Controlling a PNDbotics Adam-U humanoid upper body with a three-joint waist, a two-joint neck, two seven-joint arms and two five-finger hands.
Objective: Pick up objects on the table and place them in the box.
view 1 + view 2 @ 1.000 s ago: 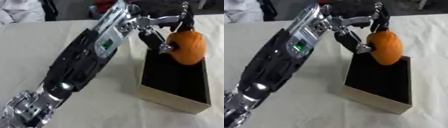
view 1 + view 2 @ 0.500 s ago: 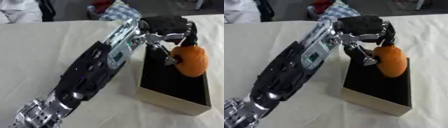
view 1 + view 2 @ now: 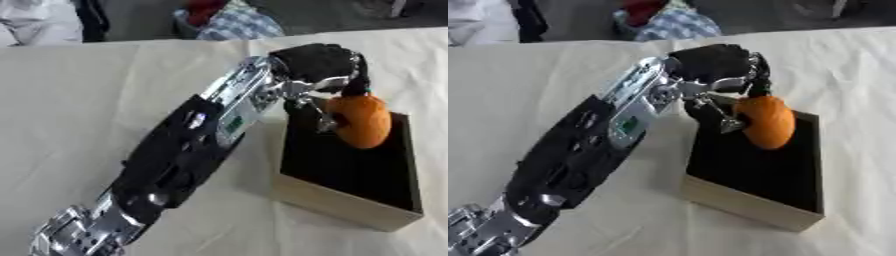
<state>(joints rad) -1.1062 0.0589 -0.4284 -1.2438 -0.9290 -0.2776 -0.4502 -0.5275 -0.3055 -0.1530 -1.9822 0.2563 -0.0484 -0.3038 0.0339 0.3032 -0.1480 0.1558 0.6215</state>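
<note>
Cream cloth table [image 3: 105,90], left robot hand [image 3: 325,67] gripping smooth orange oval [image 3: 359,121], black-lined wooden box [image 3: 337,201]

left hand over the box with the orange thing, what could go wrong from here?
1. The left hand holds the rounded orange object above the far end of the black-lined wooden box, near the far wall; released here, it might clip that rim.
2. Fingers are still above the box, so lowering them off-centre could nudge it.
</note>
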